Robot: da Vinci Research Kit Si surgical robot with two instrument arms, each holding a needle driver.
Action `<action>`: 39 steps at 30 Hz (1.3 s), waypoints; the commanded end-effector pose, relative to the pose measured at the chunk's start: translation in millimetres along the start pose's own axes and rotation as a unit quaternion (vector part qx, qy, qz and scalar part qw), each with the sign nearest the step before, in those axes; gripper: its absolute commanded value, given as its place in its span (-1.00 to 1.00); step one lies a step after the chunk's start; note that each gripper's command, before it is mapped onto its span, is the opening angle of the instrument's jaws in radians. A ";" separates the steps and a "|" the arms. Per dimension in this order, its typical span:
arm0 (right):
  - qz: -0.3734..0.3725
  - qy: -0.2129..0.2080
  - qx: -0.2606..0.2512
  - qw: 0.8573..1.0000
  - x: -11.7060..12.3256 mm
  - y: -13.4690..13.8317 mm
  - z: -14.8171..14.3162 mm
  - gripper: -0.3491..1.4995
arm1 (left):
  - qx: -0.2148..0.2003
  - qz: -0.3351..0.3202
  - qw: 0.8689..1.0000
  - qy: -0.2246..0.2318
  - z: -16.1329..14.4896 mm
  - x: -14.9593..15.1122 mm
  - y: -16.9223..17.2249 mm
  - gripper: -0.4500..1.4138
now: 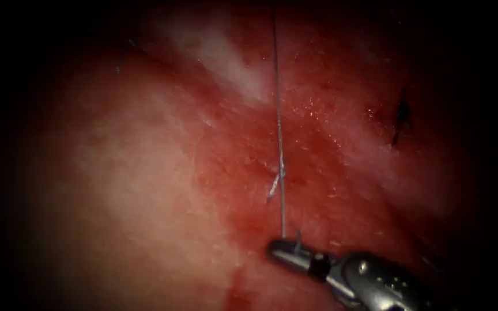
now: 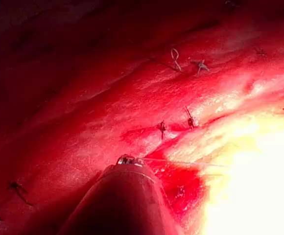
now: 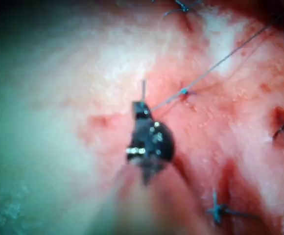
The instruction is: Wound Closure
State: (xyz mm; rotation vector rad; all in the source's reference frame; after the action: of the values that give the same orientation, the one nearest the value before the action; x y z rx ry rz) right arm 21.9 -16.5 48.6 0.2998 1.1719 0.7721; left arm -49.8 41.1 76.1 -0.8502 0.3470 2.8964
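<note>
My right tool (image 1: 280, 249) comes in from the lower right, its jaws shut on the thread (image 1: 278, 115), with a short tail sticking up beside them. The thread runs taut straight up from the jaws, through a knot (image 1: 279, 173) on the red middle of the tissue (image 1: 122, 173), and out past the top edge. The right wrist view has the same jaws (image 3: 142, 105) holding the thread (image 3: 220, 61), with the knot (image 3: 183, 91) close by. In the left wrist view the left tool's shaft (image 2: 125, 196) hides its own tip; a thin thread (image 2: 186, 162) crosses just beyond it.
A dark finished stitch (image 1: 402, 115) sits to the right of the knot. Several tied stitches (image 2: 162, 128) (image 2: 201, 65) lie along the wound, others nearby (image 3: 215, 210). Red fluid (image 2: 181, 188) pools near the left shaft and stains the tissue (image 1: 237, 294).
</note>
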 end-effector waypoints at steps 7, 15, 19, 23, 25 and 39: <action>-0.008 -0.009 0.004 1.000 -1.7 -1.0 1.3 -1.00 | 0.009 0.009 1.000 -0.012 1.5 1.1 -0.7 -1.00; -0.016 -0.018 0.003 1.000 -3.3 -1.8 2.2 -1.00 | 0.018 0.024 0.999 -0.022 2.4 1.8 -1.4 -1.00; -0.021 -0.022 0.003 1.000 -4.2 -2.2 2.8 -1.00 | 0.023 0.026 0.999 -0.027 3.0 2.2 -1.5 -1.00; -0.022 -0.022 0.004 1.000 -4.3 -2.4 2.8 -1.00 | 0.024 0.030 0.999 -0.028 3.0 2.3 -1.9 -1.00; -0.022 -0.024 0.005 0.999 -4.3 -2.8 2.8 -1.00 | 0.026 0.033 0.999 -0.030 3.0 2.4 -2.2 -1.00; -0.004 -0.019 0.003 1.000 -0.7 -1.7 1.8 0.25 | 0.004 0.027 1.000 0.010 0.9 2.6 -0.1 -1.00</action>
State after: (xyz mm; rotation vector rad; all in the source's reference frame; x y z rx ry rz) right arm 23.3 -17.8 48.2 0.3089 1.1369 0.7389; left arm -51.5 40.5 74.3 -0.8985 0.3684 2.9336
